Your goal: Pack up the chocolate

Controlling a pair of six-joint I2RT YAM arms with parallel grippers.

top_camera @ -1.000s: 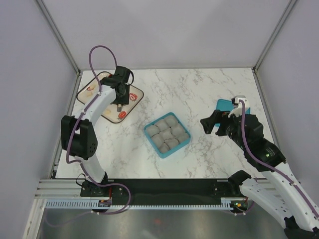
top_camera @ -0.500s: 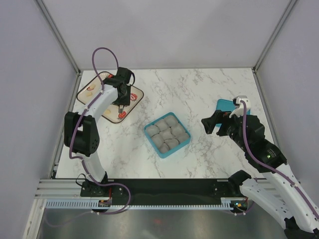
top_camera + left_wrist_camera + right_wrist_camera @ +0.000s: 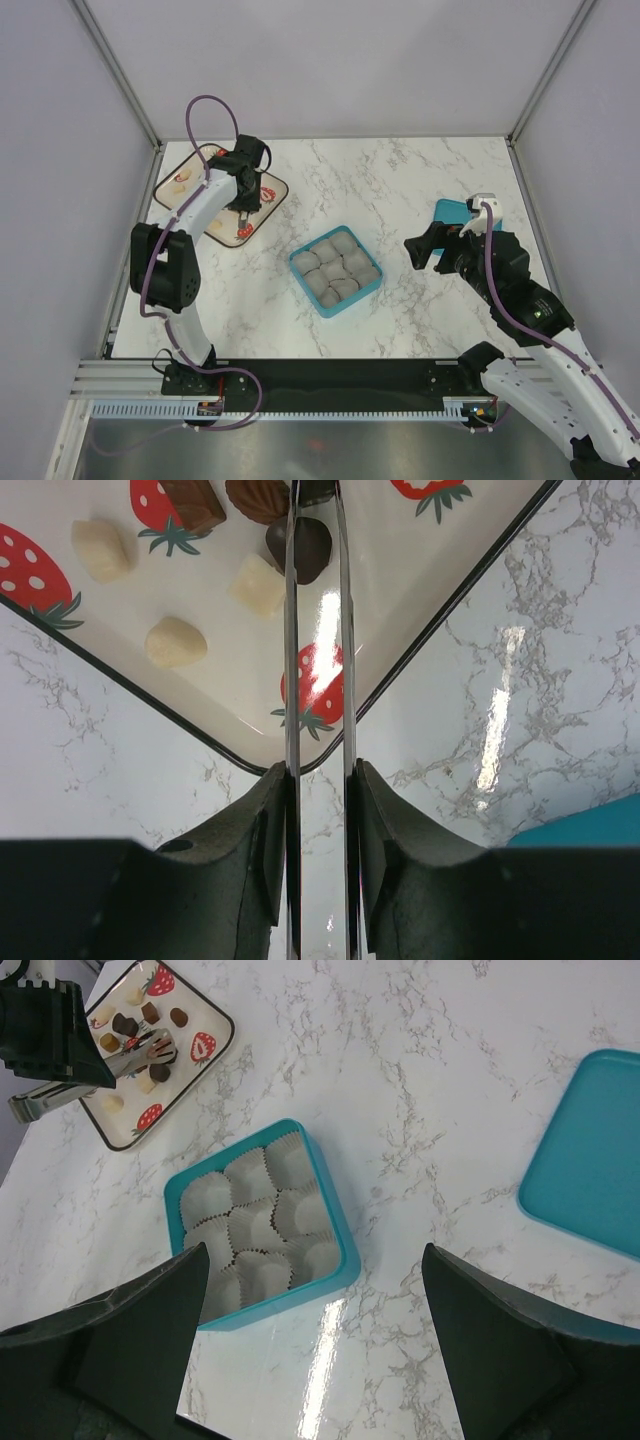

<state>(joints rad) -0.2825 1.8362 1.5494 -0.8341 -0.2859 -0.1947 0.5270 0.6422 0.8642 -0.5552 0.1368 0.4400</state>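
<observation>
Chocolate (image 3: 258,584): dark, light brown and cream pieces lying loose on the tray, none in the box.
Tray (image 3: 400,630): strawberry print, black rim, at the far left of the marble table (image 3: 400,180).
Left gripper (image 3: 318,775): over the tray, fingers pressed on the tongs.
Tongs (image 3: 291,660): metal arms nearly together, passing over a dark piece; tips cut off, grip cannot be told.
Right gripper (image 3: 315,1260): jaws wide apart, above the table between box and lid.
Box (image 3: 345,1250): teal, lined with empty paper cups (image 3: 255,1225).
Lid (image 3: 590,1150): teal, flat, well apart from the box.
</observation>
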